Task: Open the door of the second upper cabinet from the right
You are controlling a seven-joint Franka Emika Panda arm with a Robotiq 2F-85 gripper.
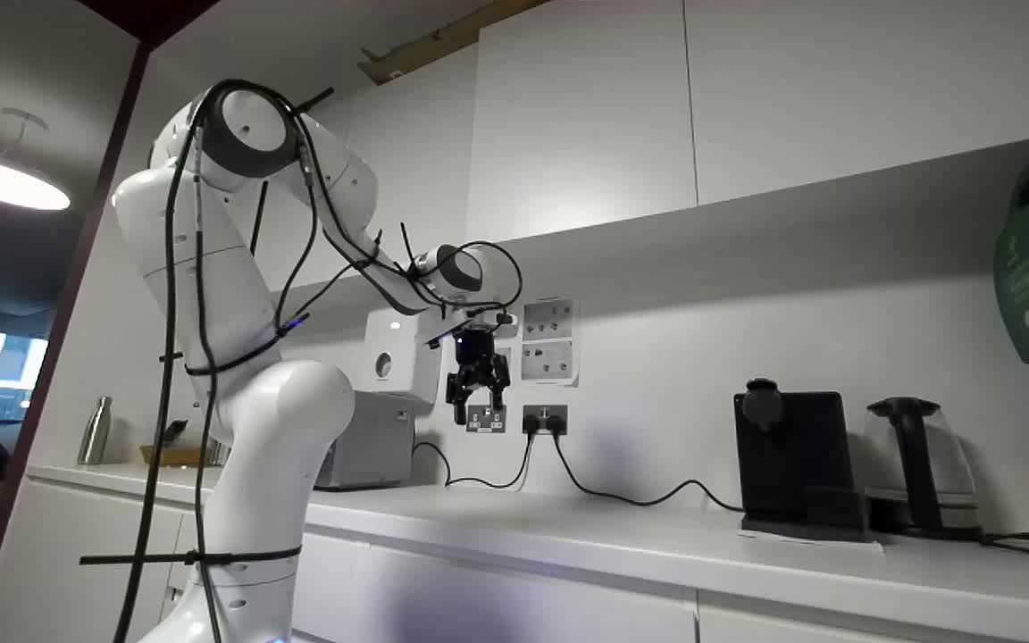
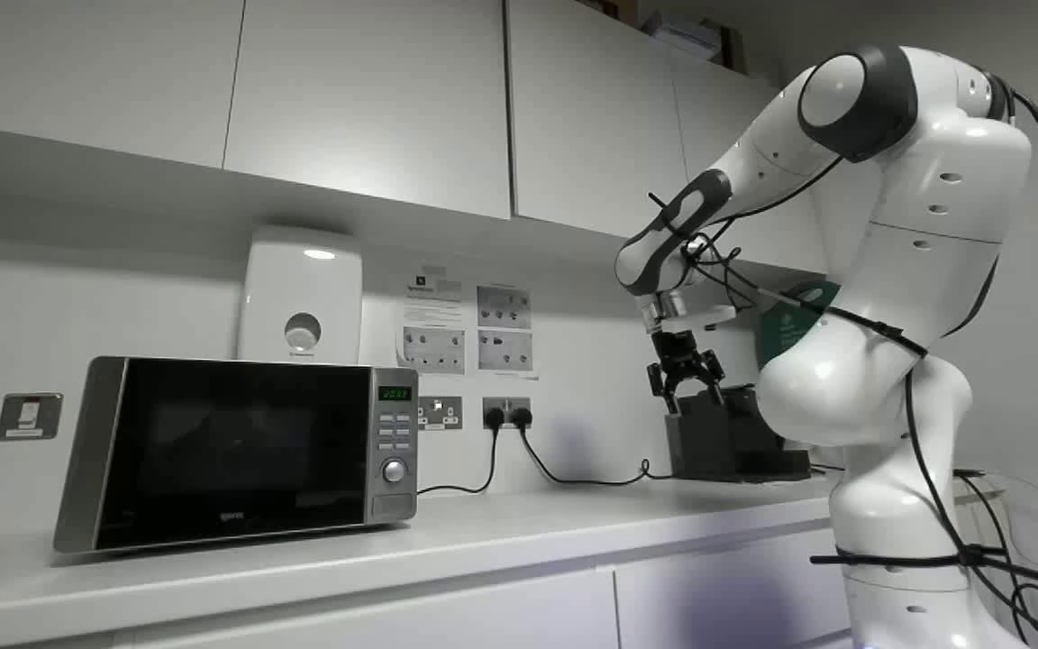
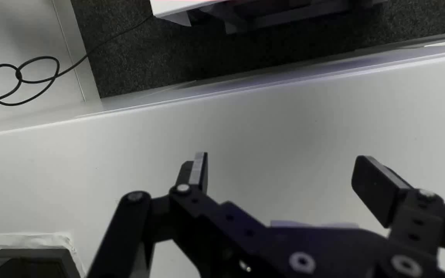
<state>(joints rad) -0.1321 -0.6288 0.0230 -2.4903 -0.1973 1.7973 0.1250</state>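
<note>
Four upper doors [image 2: 600, 99], two plugs [image 2: 522, 417], one microwave [image 2: 235, 455] and one kettle [image 1: 918, 464] show (plus one bottle [image 1: 96, 432]).

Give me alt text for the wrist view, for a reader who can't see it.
Black two-finger gripper, open and holding nothing, above a white countertop. At lower left, part of a black appliance with a white sheet showing at its edge. At upper left, a looped black cable on a white surface, beside dark carpet.
</note>
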